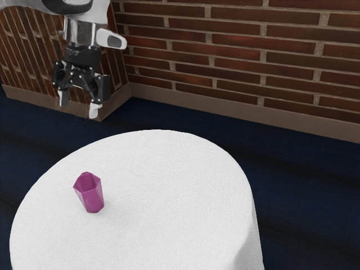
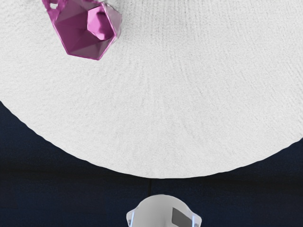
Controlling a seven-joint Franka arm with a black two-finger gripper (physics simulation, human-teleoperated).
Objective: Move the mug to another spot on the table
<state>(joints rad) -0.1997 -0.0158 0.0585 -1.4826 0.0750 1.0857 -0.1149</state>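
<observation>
My end effector (image 1: pixel 79 106) hangs high, fingers spread wide with nothing between them. The faceted magenta mug (image 1: pixel 89 193) stands upright on the round white worktop (image 1: pixel 180 180), well below me and off to one side, not straight under. Its long axis is vertical, so I judge I must shift across, then descend.

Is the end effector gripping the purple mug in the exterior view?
No, the end effector hangs open in the air, well apart from the mug, which stands on the table.
</observation>
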